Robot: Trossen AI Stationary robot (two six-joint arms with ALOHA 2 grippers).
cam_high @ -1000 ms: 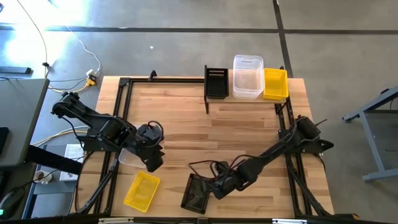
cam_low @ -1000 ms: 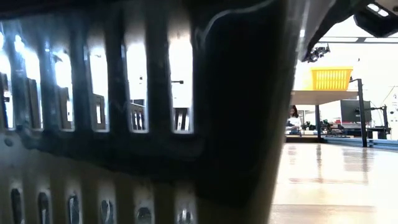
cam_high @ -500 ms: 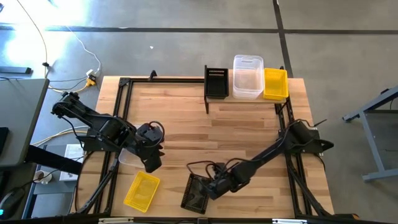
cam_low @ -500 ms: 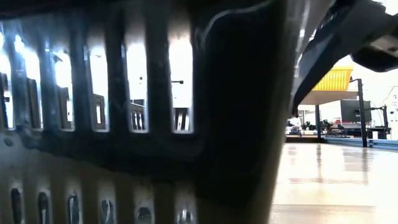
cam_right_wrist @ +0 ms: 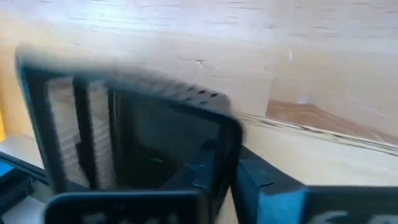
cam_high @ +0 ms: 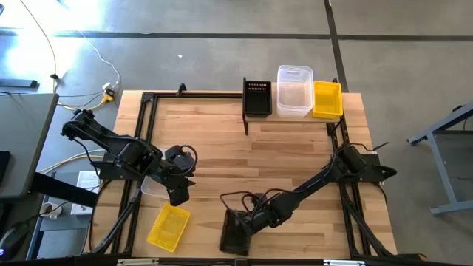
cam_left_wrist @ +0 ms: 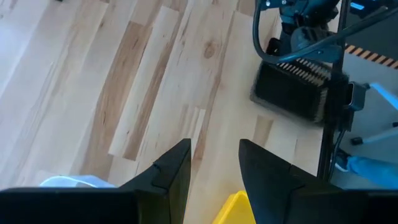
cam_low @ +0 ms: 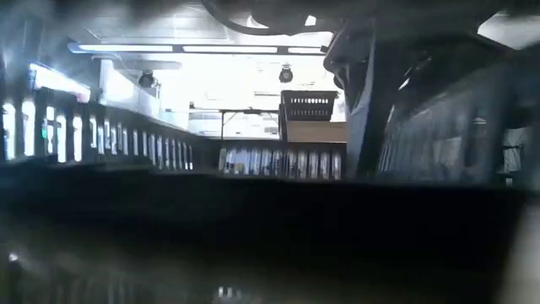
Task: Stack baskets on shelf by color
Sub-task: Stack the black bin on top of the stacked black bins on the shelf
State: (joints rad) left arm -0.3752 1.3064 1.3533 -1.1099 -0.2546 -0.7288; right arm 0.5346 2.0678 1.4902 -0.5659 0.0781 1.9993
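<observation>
Fingers [cam_right_wrist: 214, 171] of right gripper [cam_high: 247, 223] closed over wall of black basket [cam_high: 235, 232] at table [cam_high: 222, 155] near edge, long axis near-to-far; left gripper [cam_high: 177, 193] slightly parted, empty.

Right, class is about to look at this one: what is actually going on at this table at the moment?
Baskets are being sorted onto a shelf at the far edge, which already carries a black basket, a clear tub and a yellow basket. The right tool grips the rim of a loose black basket at the table's near edge, tipping it. The left tool hangs open above the wood, between another clear tub and a loose yellow basket.
</observation>
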